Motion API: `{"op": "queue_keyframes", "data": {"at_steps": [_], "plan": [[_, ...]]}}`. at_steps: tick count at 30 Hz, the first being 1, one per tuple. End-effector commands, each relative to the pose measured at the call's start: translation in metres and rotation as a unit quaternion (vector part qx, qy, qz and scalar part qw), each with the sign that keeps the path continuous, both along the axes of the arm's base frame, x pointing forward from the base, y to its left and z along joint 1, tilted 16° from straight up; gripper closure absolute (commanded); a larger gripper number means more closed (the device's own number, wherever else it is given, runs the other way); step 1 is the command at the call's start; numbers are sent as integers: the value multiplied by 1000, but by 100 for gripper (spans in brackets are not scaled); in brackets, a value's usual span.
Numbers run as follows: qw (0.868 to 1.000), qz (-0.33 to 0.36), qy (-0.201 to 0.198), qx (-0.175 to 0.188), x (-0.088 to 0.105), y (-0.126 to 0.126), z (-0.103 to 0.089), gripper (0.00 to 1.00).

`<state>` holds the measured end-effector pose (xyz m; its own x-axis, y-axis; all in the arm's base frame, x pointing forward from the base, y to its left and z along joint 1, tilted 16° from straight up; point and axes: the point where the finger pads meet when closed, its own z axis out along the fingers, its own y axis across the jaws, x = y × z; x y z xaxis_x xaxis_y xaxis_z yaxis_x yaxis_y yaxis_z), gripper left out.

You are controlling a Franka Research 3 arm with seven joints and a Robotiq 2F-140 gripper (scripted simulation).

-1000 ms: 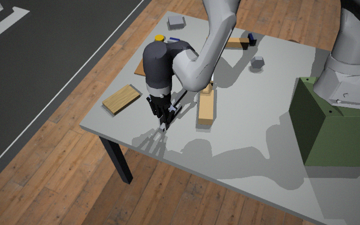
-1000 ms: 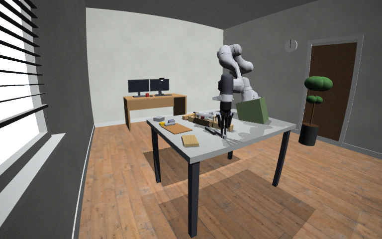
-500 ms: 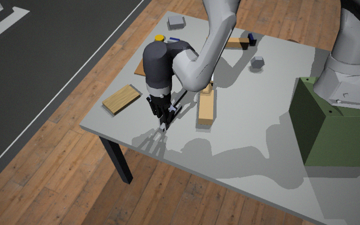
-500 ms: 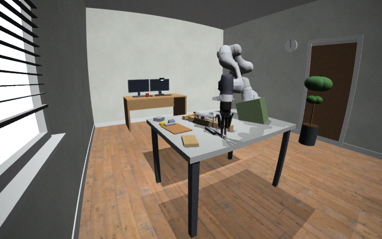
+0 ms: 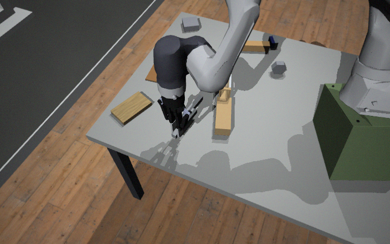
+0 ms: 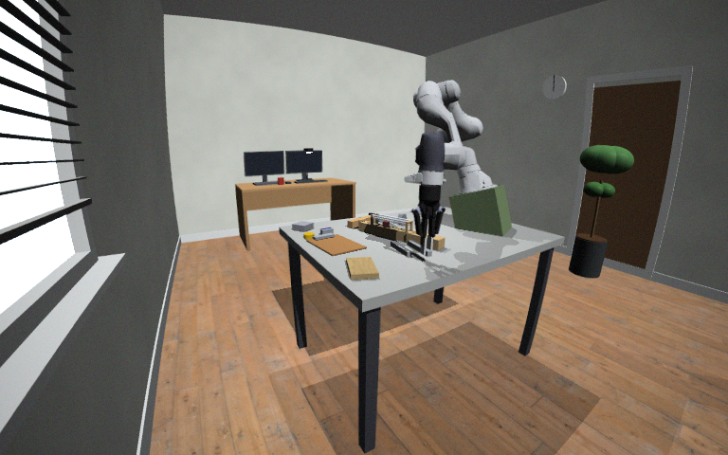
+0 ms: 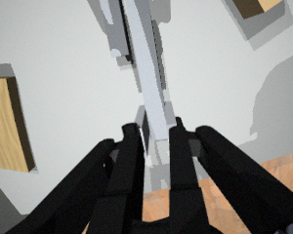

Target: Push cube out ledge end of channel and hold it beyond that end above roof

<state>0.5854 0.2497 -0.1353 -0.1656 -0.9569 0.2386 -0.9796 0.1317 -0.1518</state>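
Observation:
My gripper (image 5: 181,120) points down near the table's front left edge and is shut on the near end of a long thin grey stick (image 5: 188,116). In the wrist view the stick (image 7: 146,53) runs away from the fingertips across the grey table top, and seems lifted a little at the gripped end. The wooden channel (image 5: 223,116) lies just right of the stick; my arm hides its far part. In the exterior view the channel (image 6: 384,228) shows thin rails on top, with my gripper (image 6: 427,245) at its near end. I cannot see the cube in any view.
A light wooden board (image 5: 130,107) lies left of the gripper. A brown mat (image 5: 151,75), a grey block (image 5: 190,23), a wooden bar with a blue end (image 5: 256,46) and a grey faceted lump (image 5: 278,67) lie farther back. The green robot pedestal (image 5: 360,135) stands at right.

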Motion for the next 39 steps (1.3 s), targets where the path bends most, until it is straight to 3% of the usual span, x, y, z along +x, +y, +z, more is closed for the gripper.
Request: {"op": "queue_keyframes", "data": {"at_steps": [1, 4, 7, 39], "plan": [[1000, 1, 0, -1, -5, 12, 36, 100], [1000, 1, 0, -1, -8, 20, 66, 100], [1000, 1, 0, -1, -10, 24, 80, 100], [1000, 1, 0, -1, -10, 24, 82, 100]]}}
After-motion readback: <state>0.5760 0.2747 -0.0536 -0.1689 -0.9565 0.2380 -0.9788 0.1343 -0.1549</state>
